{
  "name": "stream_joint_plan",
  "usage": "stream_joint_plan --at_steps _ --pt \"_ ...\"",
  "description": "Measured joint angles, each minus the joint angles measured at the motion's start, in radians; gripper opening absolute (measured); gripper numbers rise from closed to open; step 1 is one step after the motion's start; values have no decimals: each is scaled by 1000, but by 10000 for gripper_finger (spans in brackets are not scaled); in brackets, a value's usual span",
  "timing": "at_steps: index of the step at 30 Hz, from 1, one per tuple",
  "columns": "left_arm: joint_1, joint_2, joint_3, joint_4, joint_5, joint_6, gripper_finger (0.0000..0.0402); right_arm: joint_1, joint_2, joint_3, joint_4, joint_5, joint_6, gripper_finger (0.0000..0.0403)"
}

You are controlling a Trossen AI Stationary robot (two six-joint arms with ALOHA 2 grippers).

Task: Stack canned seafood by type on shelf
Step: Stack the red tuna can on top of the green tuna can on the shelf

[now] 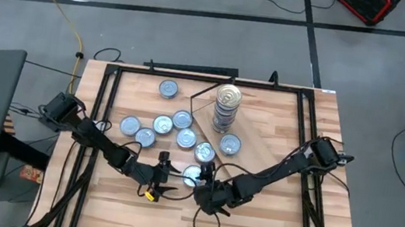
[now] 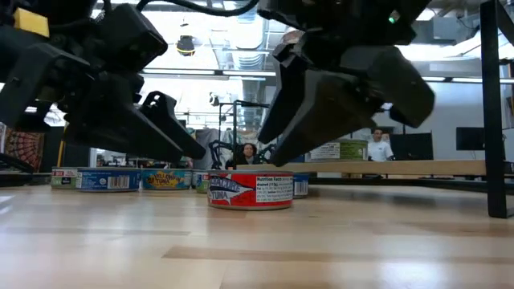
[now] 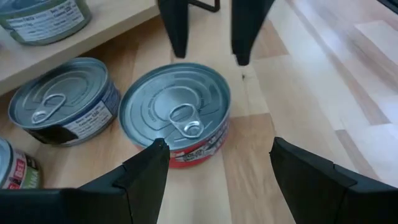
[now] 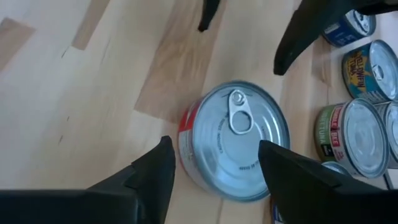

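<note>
A red-labelled tuna tin (image 1: 192, 175) with a silver pull-tab lid stands flat on the plank table between both grippers; it also shows in the low view (image 2: 250, 191). My left gripper (image 3: 217, 155) is open just left of it and above. My right gripper (image 4: 214, 155) is open just right of it, its fingers astride the tin's near part without a touch I can see. Several loose tins (image 1: 173, 129) stand on the table beyond. A stack of tins (image 1: 227, 105) stands on the shelf (image 1: 264, 122).
Blue-labelled tins (image 3: 62, 102) stand close beside the red one, toward the shelf edge (image 3: 74, 50). One lone tin (image 1: 168, 88) sits near the far edge. Bare planks lie on the near side (image 1: 251, 222). People show in the room beyond (image 2: 377, 144).
</note>
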Motion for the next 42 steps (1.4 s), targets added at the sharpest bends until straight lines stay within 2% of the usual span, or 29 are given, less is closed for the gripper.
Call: stream_joint_plan --at_steps 7,12,16,18,21,26,35,42 --pt "-4 0 0 33 -20 86 267 -22 0 -1 31 -33 6 233" --pt "-6 0 0 39 -51 140 267 -50 0 -1 76 -40 80 213" --pt "-22 0 -4 46 -44 176 267 -86 0 -1 64 -49 300 201" --pt "-27 -1 -20 68 -19 187 267 -106 -6 -1 9 -105 414 196" --pt "-27 -1 -68 165 22 187 267 -124 -11 -1 -36 -212 499 192" --pt "-8 -2 -115 281 39 189 267 -113 -11 10 -117 -292 526 185" --pt "17 -1 -115 276 43 152 267 -92 -11 145 -327 -288 530 180" --pt "17 -1 -115 265 47 123 267 -84 -11 136 -380 -289 547 180"
